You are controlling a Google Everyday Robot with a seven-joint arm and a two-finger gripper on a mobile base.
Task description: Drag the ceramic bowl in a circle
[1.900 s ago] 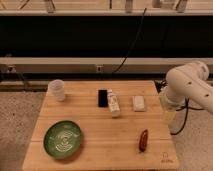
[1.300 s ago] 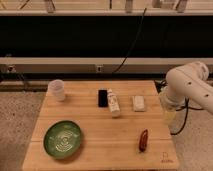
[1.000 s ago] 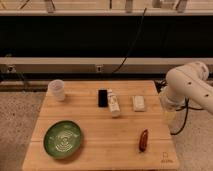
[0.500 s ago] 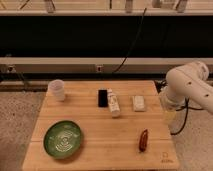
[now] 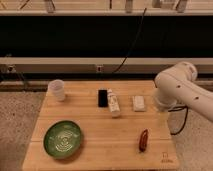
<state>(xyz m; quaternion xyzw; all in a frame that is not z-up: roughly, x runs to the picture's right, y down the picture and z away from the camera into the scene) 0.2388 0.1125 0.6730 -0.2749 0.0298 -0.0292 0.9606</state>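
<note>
The green ceramic bowl with a pale ring pattern sits on the wooden table near its front left corner. The white robot arm bends over the table's right edge, far from the bowl. Its elbow, its wrist and a link running off the right side show. The gripper itself is in view, open above the right edge of the table.
A white cup stands at the back left. A black phone-like object, a white bottle and a small white packet lie mid-table. A reddish-brown object lies front right. A black cable hangs behind.
</note>
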